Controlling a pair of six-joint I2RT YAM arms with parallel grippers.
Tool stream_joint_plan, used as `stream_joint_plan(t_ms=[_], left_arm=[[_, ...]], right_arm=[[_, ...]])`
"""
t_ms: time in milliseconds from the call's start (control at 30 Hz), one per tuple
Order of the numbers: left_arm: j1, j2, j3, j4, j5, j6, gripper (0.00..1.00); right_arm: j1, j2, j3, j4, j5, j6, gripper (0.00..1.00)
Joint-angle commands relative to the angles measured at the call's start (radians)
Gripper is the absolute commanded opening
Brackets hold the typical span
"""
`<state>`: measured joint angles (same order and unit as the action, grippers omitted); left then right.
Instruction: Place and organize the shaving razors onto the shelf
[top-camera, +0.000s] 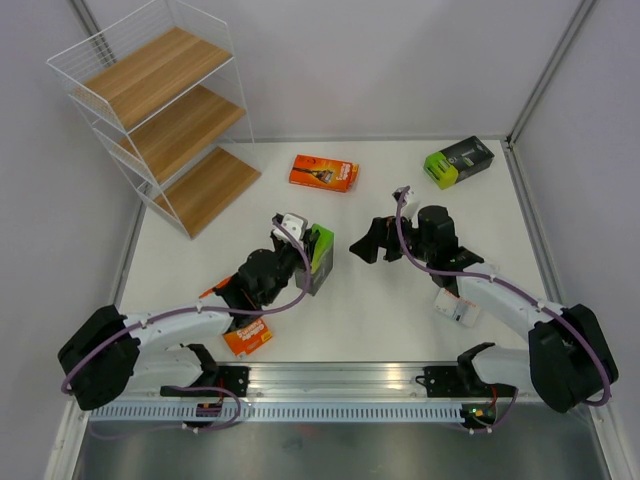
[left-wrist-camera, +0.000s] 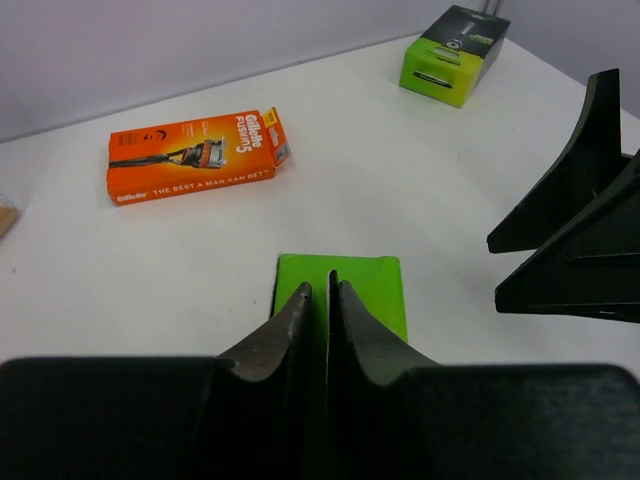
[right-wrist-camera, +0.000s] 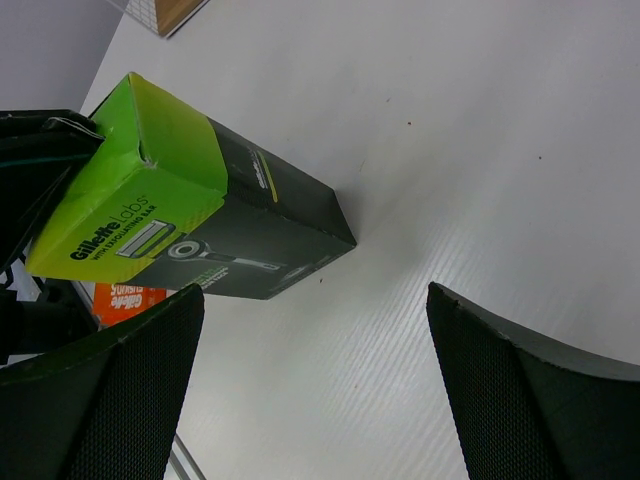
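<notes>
Black-and-green razor pack reading GilletteLabs, orange pack reading Gillette Fusion5

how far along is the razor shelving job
Nothing is shelved: the shelf has bare boards. In hand: the left fingers are shut on a lime-ended black pack. Left to do: that pack plus four on the table, the far orange pack, far black pack, near orange pack and white pack.

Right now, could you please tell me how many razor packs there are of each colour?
Orange razor packs: 2
Black-and-lime razor packs: 2, one held in the left claw
White razor pack: 1
Total: 5
</notes>
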<state>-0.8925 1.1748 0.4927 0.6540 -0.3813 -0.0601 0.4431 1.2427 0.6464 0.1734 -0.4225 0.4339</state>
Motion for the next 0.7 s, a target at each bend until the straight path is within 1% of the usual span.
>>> stream_joint_plan(t_ms=[0, 67, 100, 233, 333, 400, 433, 567, 600, 667], left_arm=[[0.000, 0.020, 0.035, -0.071, 0.028, 0.039, 0.19], [0.001, 0.025, 0.032, -0.080, 0.038, 0.037, 0.09], [0.001, 0.025, 0.033, -0.082, 0.041, 0.033, 0.02], [0.024, 0.013, 0.033, -0.073, 0.041, 0.017, 0.02], [0.070, -0.027, 0.056, -0.082, 0.062, 0.043, 0.02], [0.125, -0.064, 0.079, -0.086, 0.093, 0.052, 0.02], [0.162, -0.075, 0.087, -0.094, 0.129, 0.052, 0.02], [0.224, -0.096, 0.129, -0.123, 0.160, 0.057, 0.02], [0.233, -0.096, 0.133, -0.129, 0.163, 0.087, 0.02], [0.276, -0.099, 0.150, -0.143, 0.182, 0.089, 0.02]], right_arm=[[0.005, 0.006, 0.015, 0.052, -0.021, -0.003, 0.98], [0.003, 0.008, 0.015, 0.052, -0.019, -0.001, 0.98], [0.003, 0.008, 0.013, 0.051, -0.019, -0.001, 0.98], [0.003, 0.008, 0.015, 0.052, -0.015, 0.000, 0.98], [0.003, 0.012, 0.021, 0.054, -0.016, 0.005, 0.98], [0.003, 0.018, 0.025, 0.069, -0.021, 0.015, 0.98], [0.005, 0.020, 0.025, 0.083, -0.025, 0.020, 0.98], [0.028, 0.027, 0.015, 0.158, -0.022, 0.029, 0.98], [0.035, 0.035, 0.018, 0.176, -0.019, 0.032, 0.98], [0.045, 0.056, 0.033, 0.181, -0.016, 0.037, 0.98]])
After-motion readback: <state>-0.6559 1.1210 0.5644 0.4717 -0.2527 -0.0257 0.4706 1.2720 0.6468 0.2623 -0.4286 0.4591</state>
